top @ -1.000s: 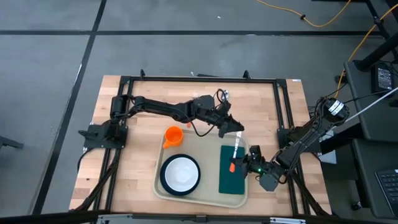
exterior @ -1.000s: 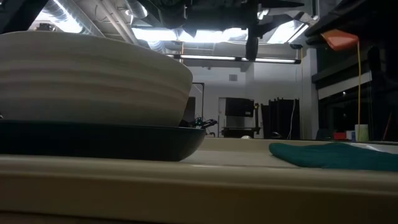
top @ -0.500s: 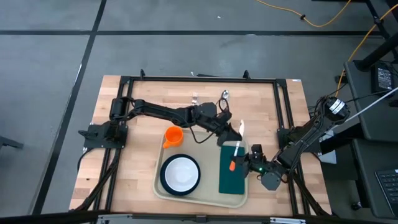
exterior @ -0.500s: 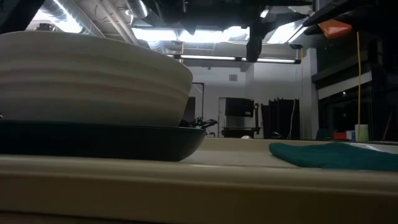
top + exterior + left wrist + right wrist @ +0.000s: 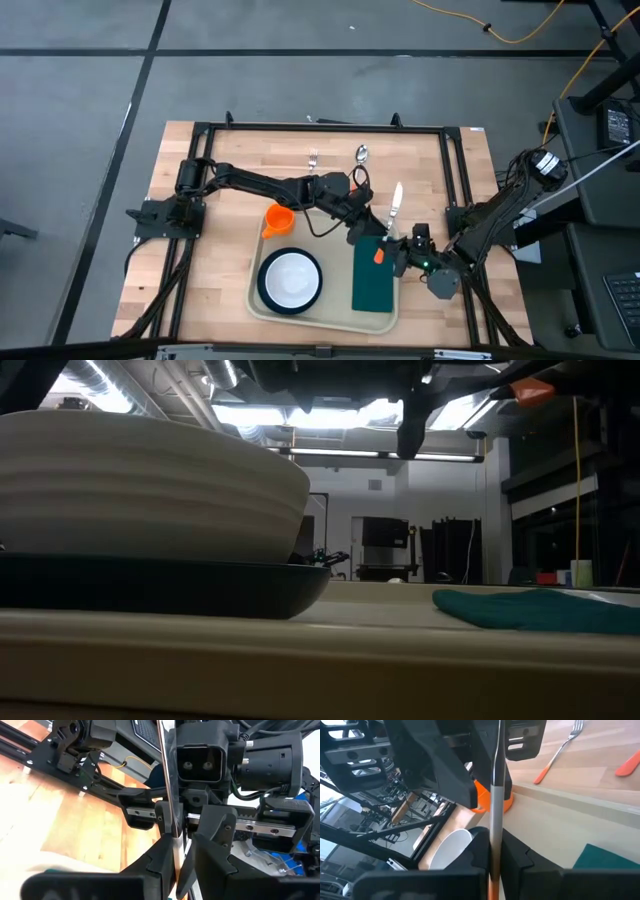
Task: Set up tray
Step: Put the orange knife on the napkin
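The beige tray (image 5: 252,292) holds a dark plate with a white bowl (image 5: 290,280) and a green napkin (image 5: 372,292). A knife with an orange handle (image 5: 378,255) and a silver blade (image 5: 396,198) hangs above the napkin's far end. My right gripper (image 5: 400,258) is shut on the knife. My left gripper (image 5: 377,234) reaches in from the left. Its fingers stand on either side of the blade (image 5: 167,780), with a gap showing beside one of them. My right gripper pinches the knife between its two fingers (image 5: 480,854) where the blade meets the orange handle (image 5: 494,872). The fingers come about level from the table's right and lie across the knife. The knife is lifted clear, its blade slanting toward the far edge. My left gripper: I cannot tell whether a finger touches the blade.
An orange cup (image 5: 278,217) stands in the tray's far left corner. A fork (image 5: 313,158) and a spoon (image 5: 361,153) lie near the table's far edge. Black frame rails (image 5: 320,126) border the tabletop.
My left gripper has moved toward the near right, along the knife toward my right gripper. My right gripper has risen a little with the orange handle. The blade has swung out toward the far edge and now sticks out beyond my left gripper.
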Controlling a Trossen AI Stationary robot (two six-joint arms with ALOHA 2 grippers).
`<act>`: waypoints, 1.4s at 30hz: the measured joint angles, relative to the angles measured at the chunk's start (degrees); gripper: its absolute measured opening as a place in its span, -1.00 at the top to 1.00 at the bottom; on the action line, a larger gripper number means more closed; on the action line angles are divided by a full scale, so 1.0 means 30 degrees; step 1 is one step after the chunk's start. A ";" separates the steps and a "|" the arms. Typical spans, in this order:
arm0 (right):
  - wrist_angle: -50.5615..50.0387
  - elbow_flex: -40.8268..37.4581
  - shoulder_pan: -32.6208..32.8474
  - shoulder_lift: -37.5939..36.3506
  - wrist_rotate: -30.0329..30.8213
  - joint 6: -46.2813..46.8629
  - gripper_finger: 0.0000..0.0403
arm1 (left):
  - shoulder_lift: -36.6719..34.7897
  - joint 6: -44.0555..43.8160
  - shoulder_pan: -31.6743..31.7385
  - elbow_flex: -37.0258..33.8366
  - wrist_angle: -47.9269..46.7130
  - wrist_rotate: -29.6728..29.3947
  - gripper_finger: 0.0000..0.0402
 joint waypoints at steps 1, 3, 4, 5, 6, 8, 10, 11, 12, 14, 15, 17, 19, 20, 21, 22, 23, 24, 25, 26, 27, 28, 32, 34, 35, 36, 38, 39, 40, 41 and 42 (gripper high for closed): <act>-0.0042 0.0000 -0.0074 0.0000 -0.0025 -0.0004 0.88 | 0.0000 -0.0033 -0.0019 0.0000 0.0000 -0.0021 0.68; -0.0056 0.0000 -0.0228 0.0000 -0.0087 -0.0007 0.88 | 0.0000 -0.0089 -0.0051 0.0000 -0.0012 -0.0112 0.70; -0.0064 0.0000 -0.0339 0.0000 -0.0093 -0.0007 0.88 | 0.0000 -0.0089 -0.0058 0.0000 0.0011 -0.0124 0.70; -0.0057 0.0000 -0.0452 0.0000 -0.0135 -0.0014 0.88 | 0.0003 -0.0097 -0.0055 0.0000 0.0032 -0.0165 0.70; -0.0051 0.0007 -0.0561 0.0000 -0.0217 -0.0064 0.88 | 0.0000 -0.0111 -0.0058 0.0000 0.0029 -0.0197 0.70; -0.0021 0.0007 -0.0759 0.0000 -0.0429 -0.0428 0.88 | 0.0000 -0.0169 -0.0048 -0.0007 0.0029 -0.0202 0.70; 0.0236 0.0007 -0.0871 0.0000 -0.0493 -0.0886 0.88 | 0.0000 -0.0169 -0.0036 -0.0007 0.0073 -0.0199 0.69; 0.0314 0.0012 -0.0928 0.0000 -0.0500 -0.0964 0.88 | 0.0000 -0.0169 -0.0013 -0.0007 0.0118 -0.0191 0.68; 0.0330 0.0015 -0.0999 0.0000 -0.0525 -0.0985 0.88 | 0.0000 -0.0173 0.0007 -0.0007 0.0131 -0.0168 0.68; 0.0330 0.0015 -0.1123 0.0000 -0.0687 -0.0998 0.88 | 0.0007 -0.0169 0.0022 -0.0007 0.0117 -0.0177 0.69; 0.0336 0.0015 -0.1196 0.0000 -0.0747 -0.1005 0.88 | 0.0000 -0.0176 0.0022 -0.0007 0.0117 -0.0189 0.70; 0.0344 0.0022 -0.1283 0.0000 -0.0899 -0.1020 0.88 | 0.0000 -0.0177 0.0058 -0.0007 0.0109 -0.0176 0.73; 0.0348 0.0022 -0.1324 0.0000 -0.0915 -0.1030 0.88 | 0.0000 -0.0174 0.0073 -0.0007 0.0087 -0.0185 0.78; 0.0350 0.0022 -0.1324 0.0000 -0.0919 -0.1046 0.88 | 0.0000 -0.0173 0.0077 -0.0007 0.0089 -0.0186 0.82; 0.0344 0.0022 -0.1324 0.0000 -0.0935 -0.1083 0.88 | 0.0005 -0.0181 0.0080 -0.0015 0.0087 -0.0173 0.86; 0.0344 0.0022 -0.1317 0.0000 -0.0971 -0.1136 0.88 | 0.0004 -0.0208 0.0080 -0.0015 0.0096 -0.0138 0.90; 0.0351 0.0022 -0.1317 0.0000 -0.1044 -0.1159 0.88 | 0.0000 -0.0227 0.0080 -0.0015 0.0109 -0.0092 0.93; 0.0360 0.0022 -0.1317 0.0000 -0.1125 -0.1165 0.87 | 0.0001 -0.0228 0.0080 -0.0015 0.0109 -0.0081 0.94; 0.0377 0.0022 -0.1324 0.0000 -0.1226 -0.1144 0.85 | 0.0004 -0.0222 0.0080 -0.0015 0.0103 -0.0077 0.94; 0.0387 0.0022 -0.1331 0.0000 -0.1340 -0.1106 0.84 | 0.0002 -0.0213 0.0073 -0.0015 0.0097 -0.0090 0.94; 0.0395 0.0022 -0.1337 0.0000 -0.1476 -0.1060 0.83 | 0.0007 -0.0206 0.0061 -0.0015 0.0079 -0.0118 0.94; 0.0397 0.0022 -0.1339 0.0000 -0.1578 -0.1049 0.83 | 0.0004 -0.0208 0.0051 -0.0015 0.0058 -0.0139 0.94; 0.0395 0.0022 -0.1319 -0.0007 -0.1674 -0.1056 0.83 | 0.0007 -0.0199 0.0044 -0.0015 0.0066 -0.0138 0.96; 0.0395 0.0022 -0.1208 -0.0007 -0.1752 -0.1050 0.81 | 0.0007 -0.0178 0.0038 -0.0015 0.0080 -0.0138 0.96; 0.0402 0.0022 -0.1176 -0.0014 -0.1923 -0.1076 0.79 | 0.0006 -0.0143 0.0036 -0.0015 0.0087 -0.0133 0.96; 0.0460 0.0022 -0.1119 -0.0015 -0.2231 -0.1362 0.77 | 0.0007 -0.0100 0.0048 -0.0015 0.0104 -0.0121 0.97; 0.0754 -0.0004 -0.1007 0.0022 -0.3004 -0.2150 0.72 | -0.0003 -0.0093 0.0088 -0.0014 0.0312 -0.0131 0.97; 0.0894 -0.0010 -0.0961 0.0029 -0.3292 -0.2586 0.69 | -0.0029 -0.0103 0.0105 0.0000 0.0349 -0.0124 0.97; 0.1117 -0.0016 -0.0925 0.0029 -0.3613 -0.3022 0.66 | -0.0049 -0.0112 0.0128 0.0000 0.0331 -0.0101 0.97; 0.1358 -0.0022 -0.0877 0.0029 -0.3890 -0.3427 0.63 | -0.0051 -0.0123 0.0145 0.0007 0.0296 -0.0078 0.97; 0.1454 -0.0022 -0.0850 0.0029 -0.4167 -0.3748 0.60 | -0.0051 -0.0086 0.0158 0.0007 0.0194 -0.0039 0.97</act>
